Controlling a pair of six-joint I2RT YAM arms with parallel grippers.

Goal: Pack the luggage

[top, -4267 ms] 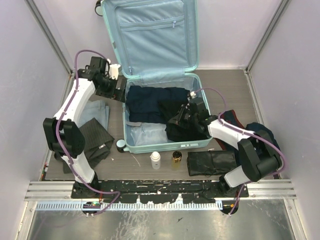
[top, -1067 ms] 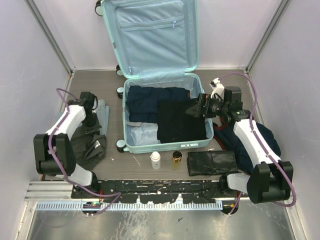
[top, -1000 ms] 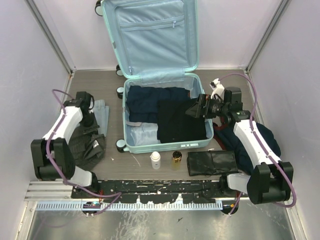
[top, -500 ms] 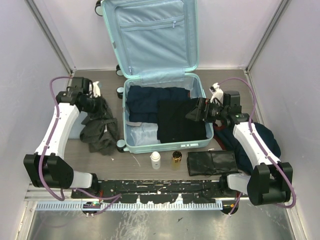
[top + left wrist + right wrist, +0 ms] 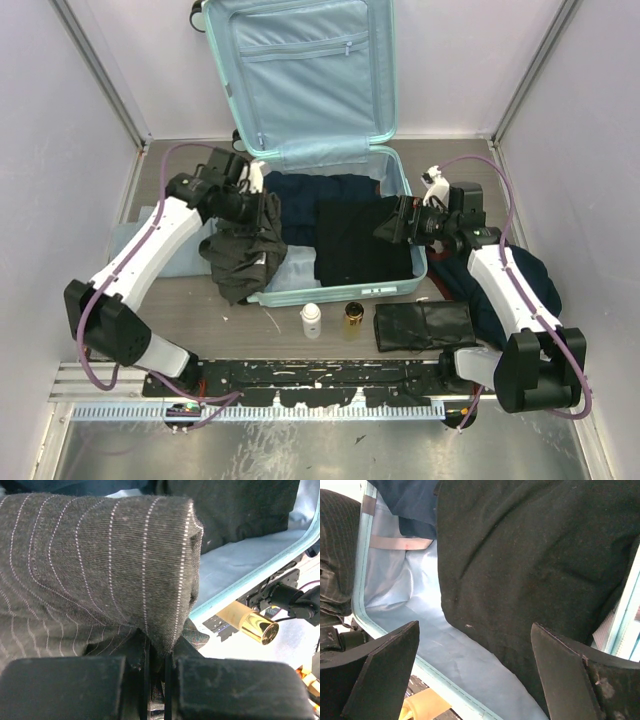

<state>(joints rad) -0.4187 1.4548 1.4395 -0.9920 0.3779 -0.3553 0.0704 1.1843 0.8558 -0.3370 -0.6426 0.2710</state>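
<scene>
Pale lilac walls box the space in: the back wall [image 5: 460,60] far beyond both grippers, one side wall [image 5: 50,150] outward of the left gripper [image 5: 258,206], the other side wall [image 5: 595,150] outward of the right gripper [image 5: 386,228]. Grey metal struts [image 5: 97,70] run down the far corners. The table [image 5: 460,165] is grey-brown wood grain. Behind both grippers, towards the arm bases, lie a ribbed aluminium rail [image 5: 320,372] and then a scratched steel sheet [image 5: 300,445]. The light is soft and even.
</scene>
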